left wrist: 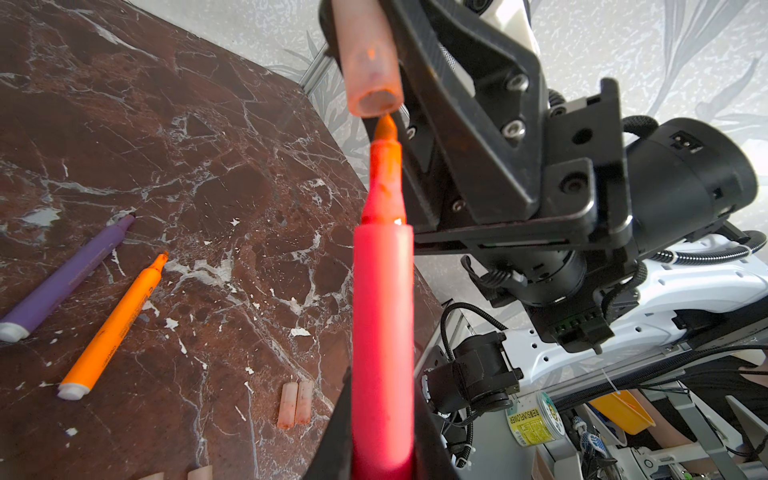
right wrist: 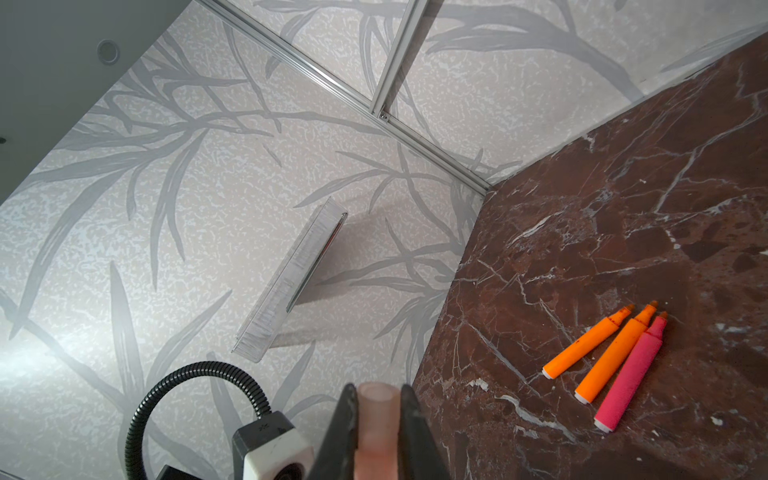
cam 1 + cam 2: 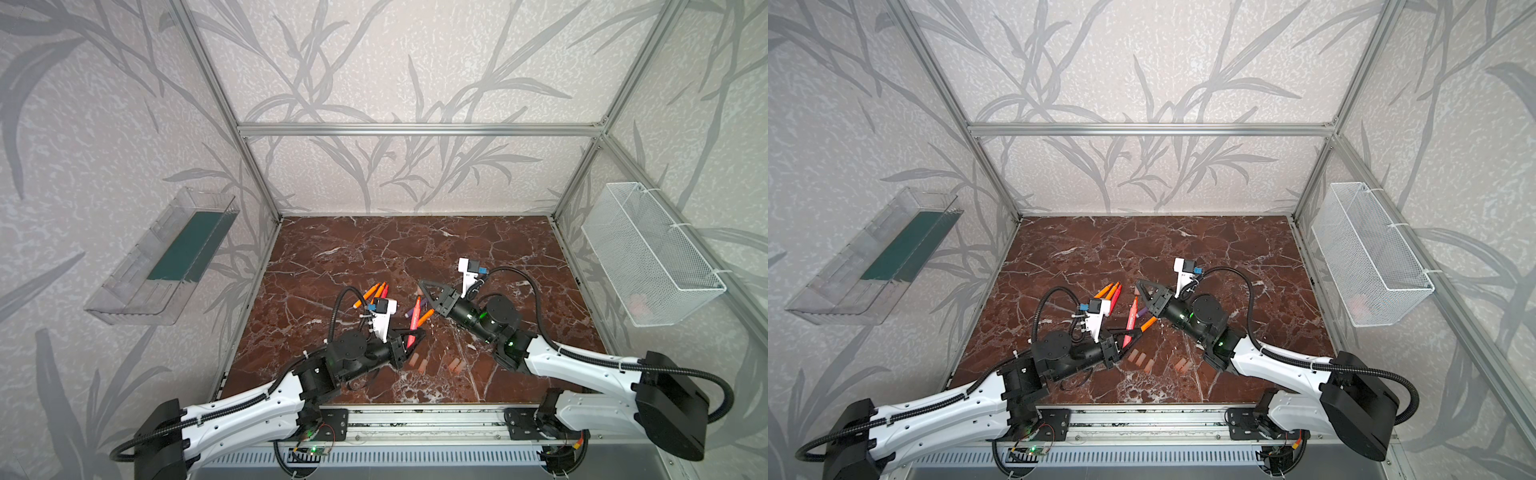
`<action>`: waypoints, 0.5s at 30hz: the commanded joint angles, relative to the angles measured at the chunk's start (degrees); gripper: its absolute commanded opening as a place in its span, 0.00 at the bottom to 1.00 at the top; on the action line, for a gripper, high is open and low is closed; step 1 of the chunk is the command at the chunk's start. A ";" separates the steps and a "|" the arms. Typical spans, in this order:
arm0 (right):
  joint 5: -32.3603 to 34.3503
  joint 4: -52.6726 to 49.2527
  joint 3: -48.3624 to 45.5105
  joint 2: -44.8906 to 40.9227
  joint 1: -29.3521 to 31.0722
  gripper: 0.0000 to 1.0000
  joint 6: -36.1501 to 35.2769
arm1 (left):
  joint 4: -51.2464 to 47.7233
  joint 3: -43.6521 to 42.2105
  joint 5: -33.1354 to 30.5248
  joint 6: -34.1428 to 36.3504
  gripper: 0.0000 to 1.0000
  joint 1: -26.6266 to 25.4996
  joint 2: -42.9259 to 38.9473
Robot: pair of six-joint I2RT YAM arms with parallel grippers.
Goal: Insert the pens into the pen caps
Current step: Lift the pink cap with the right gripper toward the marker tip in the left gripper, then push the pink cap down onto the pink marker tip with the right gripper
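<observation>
A red-pink pen (image 1: 382,332), clamped near its butt in the left gripper (image 1: 382,395), is raised off the table. In a top view its orange-stained tapered tip aims at about 12 o'clock, right at the open mouth of a translucent pinkish cap (image 1: 370,62) pinched in the right gripper (image 2: 377,399). Two orange pens (image 2: 588,347) and a second red-pink pen (image 2: 631,374) lie side by side at 10 o'clock from the table's middle, tips toward 2 o'clock, while the purple pen (image 1: 66,278) and third orange pen (image 1: 114,324) lie uncapped near the middle. The loose caps (image 3: 1143,358) lie flat toward 6 o'clock.
</observation>
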 commanded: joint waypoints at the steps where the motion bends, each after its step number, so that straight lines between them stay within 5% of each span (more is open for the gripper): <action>1: -1.11 1.87 0.87 -0.14 0.44 0.01 -0.01 | 2.19 -0.42 -0.76 -0.61 0.00 -0.20 -0.61; 15: -1.01 4.13 -1.25 0.63 2.39 0.00 0.39 | 4.80 -2.10 -3.63 -1.22 0.00 -0.21 -0.57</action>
